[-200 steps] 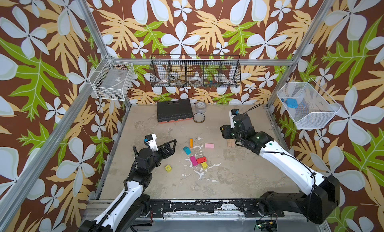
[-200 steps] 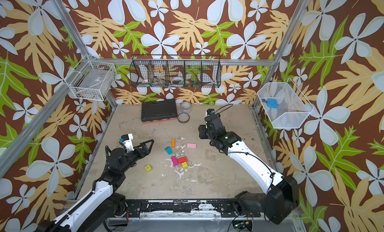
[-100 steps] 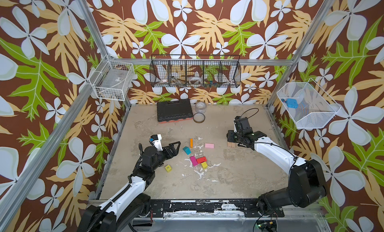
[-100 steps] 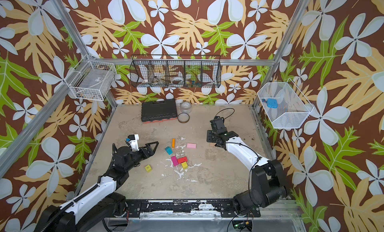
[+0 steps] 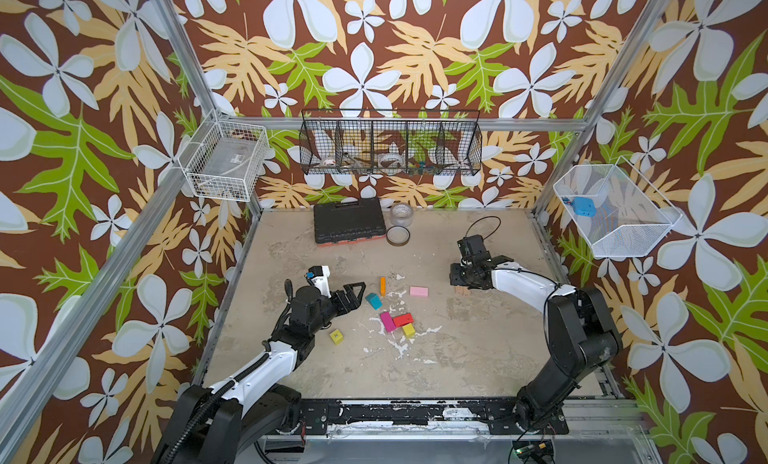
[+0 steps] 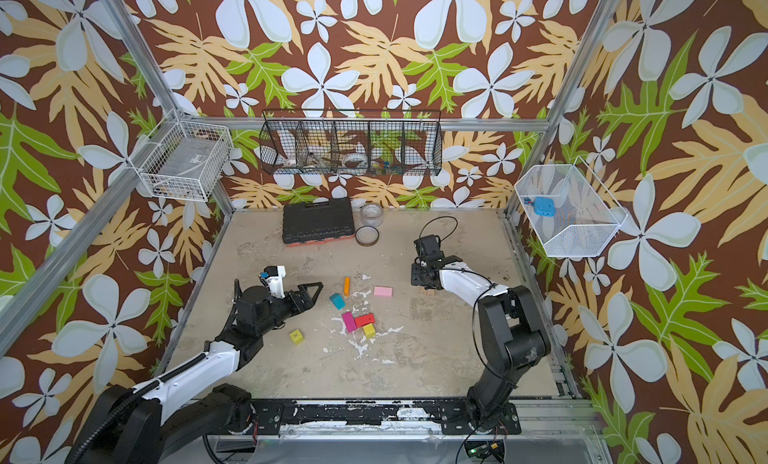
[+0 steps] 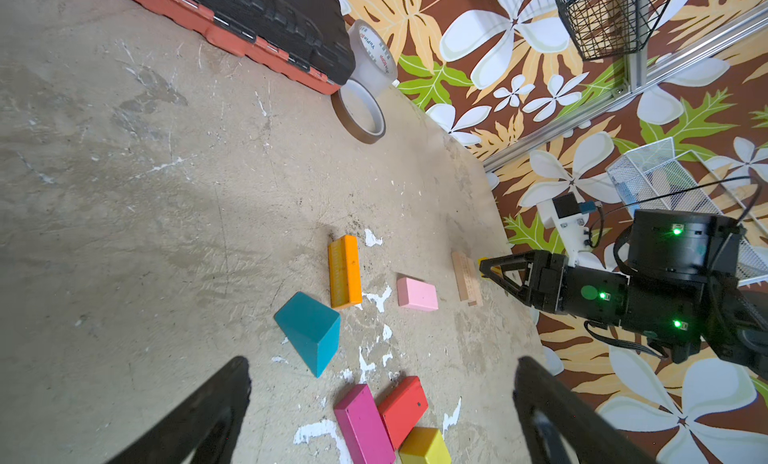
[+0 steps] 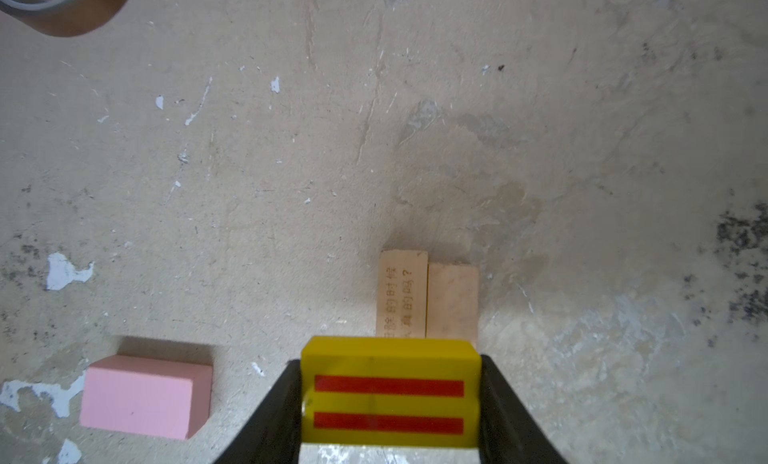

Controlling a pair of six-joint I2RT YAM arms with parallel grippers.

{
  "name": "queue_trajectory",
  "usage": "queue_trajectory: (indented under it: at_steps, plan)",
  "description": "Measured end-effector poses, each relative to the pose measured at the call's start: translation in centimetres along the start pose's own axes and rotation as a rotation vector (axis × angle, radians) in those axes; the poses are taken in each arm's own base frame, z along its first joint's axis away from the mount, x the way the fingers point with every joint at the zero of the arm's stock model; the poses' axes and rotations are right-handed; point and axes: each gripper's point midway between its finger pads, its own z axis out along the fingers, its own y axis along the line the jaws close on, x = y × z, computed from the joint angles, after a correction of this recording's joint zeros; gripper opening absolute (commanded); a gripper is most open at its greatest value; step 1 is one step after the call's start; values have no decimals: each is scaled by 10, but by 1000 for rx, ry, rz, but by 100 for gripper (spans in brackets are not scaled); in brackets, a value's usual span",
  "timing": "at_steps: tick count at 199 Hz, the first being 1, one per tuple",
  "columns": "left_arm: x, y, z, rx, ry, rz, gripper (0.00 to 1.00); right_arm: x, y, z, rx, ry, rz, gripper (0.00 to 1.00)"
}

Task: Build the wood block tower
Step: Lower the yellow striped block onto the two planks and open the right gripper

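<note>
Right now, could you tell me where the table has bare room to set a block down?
Free: the near table strip between both arm bases, in front of the yellow cube; the far right corner behind the right gripper; the patch between the case and the left gripper. Crowded: the middle, around the teal wedge, magenta block and red block.

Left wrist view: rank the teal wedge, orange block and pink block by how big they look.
1. teal wedge, though it also lies nearest the camera
2. orange block
3. pink block
</note>
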Motion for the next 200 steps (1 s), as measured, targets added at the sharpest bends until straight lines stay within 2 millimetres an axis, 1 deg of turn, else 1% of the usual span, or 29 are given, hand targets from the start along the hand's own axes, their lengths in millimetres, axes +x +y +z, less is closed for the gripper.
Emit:
queue_trajectory:
  at_steps: [22, 42, 65, 103, 126, 165, 200]
  plan:
    - [5, 3, 3, -7, 22, -1, 100, 7, -9, 15, 13, 41, 16, 17]
    - [7, 5, 5, -12, 31, -3, 100, 7, -6, 22, 5, 56, 17, 17]
    - [7, 4, 6, -9, 35, -3, 100, 6, -2, 24, -14, 54, 17, 18]
    - [7, 4, 6, -8, 36, -3, 100, 2, -1, 25, -16, 47, 19, 20]
    - [8, 4, 6, -6, 38, -3, 100, 2, -3, 25, -5, 46, 18, 20]
    - [8, 3, 6, -3, 40, -4, 100, 2, -9, 23, 28, 42, 16, 22]
    - [8, 3, 6, -3, 41, -4, 100, 2, -11, 22, 38, 45, 12, 25]
